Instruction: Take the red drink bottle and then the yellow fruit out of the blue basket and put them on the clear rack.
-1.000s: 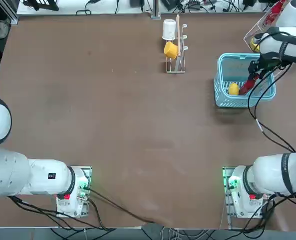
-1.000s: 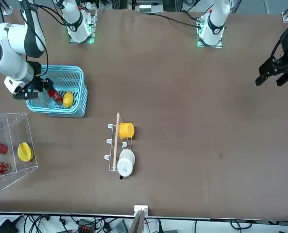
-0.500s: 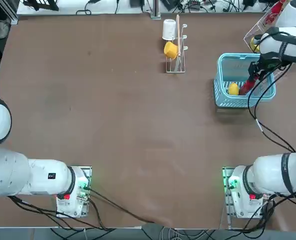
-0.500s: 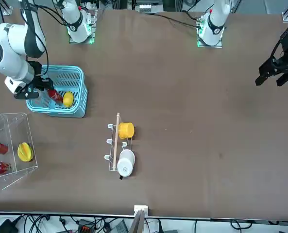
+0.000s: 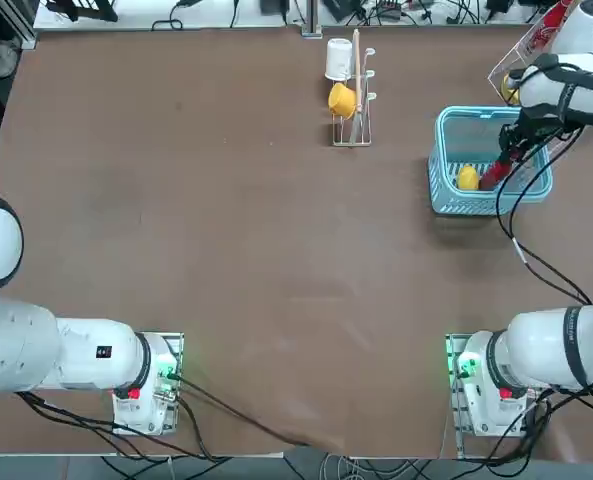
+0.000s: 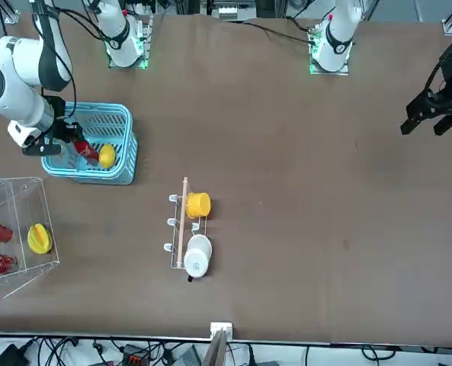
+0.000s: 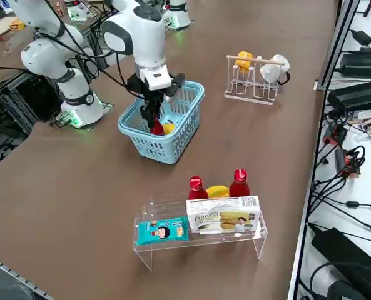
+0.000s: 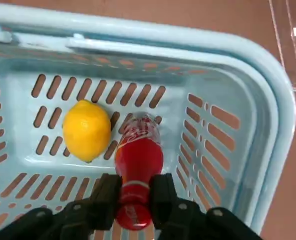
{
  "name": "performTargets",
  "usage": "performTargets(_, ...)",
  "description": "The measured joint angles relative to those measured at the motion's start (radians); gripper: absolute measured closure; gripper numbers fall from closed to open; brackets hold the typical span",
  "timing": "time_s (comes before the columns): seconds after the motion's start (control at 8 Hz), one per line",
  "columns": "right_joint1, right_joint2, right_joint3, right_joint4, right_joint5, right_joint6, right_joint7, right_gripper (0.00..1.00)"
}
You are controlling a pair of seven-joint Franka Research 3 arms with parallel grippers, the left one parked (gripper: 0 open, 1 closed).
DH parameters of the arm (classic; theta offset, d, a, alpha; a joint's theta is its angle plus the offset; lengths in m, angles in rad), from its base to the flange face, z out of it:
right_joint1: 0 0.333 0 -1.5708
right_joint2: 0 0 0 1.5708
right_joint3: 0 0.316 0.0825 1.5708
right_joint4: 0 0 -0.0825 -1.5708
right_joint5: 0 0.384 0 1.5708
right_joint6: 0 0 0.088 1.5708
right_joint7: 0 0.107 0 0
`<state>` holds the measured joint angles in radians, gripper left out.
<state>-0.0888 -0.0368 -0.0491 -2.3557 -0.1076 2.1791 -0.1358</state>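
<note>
A: What is changing at the right gripper (image 8: 136,197)?

B: Over the last second its two fingers have been closing in. They are now pinching the neck of the red drink bottle (image 8: 138,159), one finger on each side, just below the cap. The wrist view is showing contact on both sides.

A: Is the arm itself moving?

B: Not visibly. Top and front views are matching the earlier ones; only the fingers are differing. The gripper is hanging inside the blue basket (image 5: 443,190), pointing down.

A: So what is that meaning for the task?

B: My reading: the grasp on the first item is being completed, and the lift is not yet started. The bottle is lying tilted in the basket, base on the slotted floor, neck up in the fingers.

A: Basket contents?

B: Two things. The held bottle, and the yellow fruit (image 8: 86,130) lying just beside it, touching or nearly touching its base end; I cannot tell which. In the side view both are sitting low behind the basket wall.

A: And the clear rack (image 7: 204,240)?

B: It is standing apart from the basket, toward the table edge. It is already carrying two red bottles with a yellow fruit between them on the upper level, and flat snack packs along the front. Neither of the basket's items is on it yet.

A: Risk?

B: Judging only: a neck grip may be letting the bottle swing on lifting, and it could be nudging the fruit.
</note>
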Motion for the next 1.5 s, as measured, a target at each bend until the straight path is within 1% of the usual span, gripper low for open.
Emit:
performTargets(0.25, 0.000, 0.000, 0.003, 0.021, 0.000, -0.016, 0.000, 0.63)
performTargets(0.38, 0.002, 0.000, 0.005, 0.068, 0.000, -0.080, 0.000, 0.63)
performTargets(0.62, 0.021, -0.003, 0.010, 0.218, 0.001, -0.254, 0.000, 0.63)
performTargets(1.0, 0.035, -0.002, 0.011, 0.442, 0.032, -0.452, -0.001, 0.63)
performTargets(1.12, 0.035, 0.020, 0.010, 0.554, 0.034, -0.542, -0.003, 0.63)
performTargets(1.25, 0.034, 0.051, 0.008, 0.641, 0.033, -0.594, -0.020, 0.63)
performTargets(1.5, 0.021, 0.121, -0.008, 0.778, 0.007, -0.640, -0.139, 0.63)
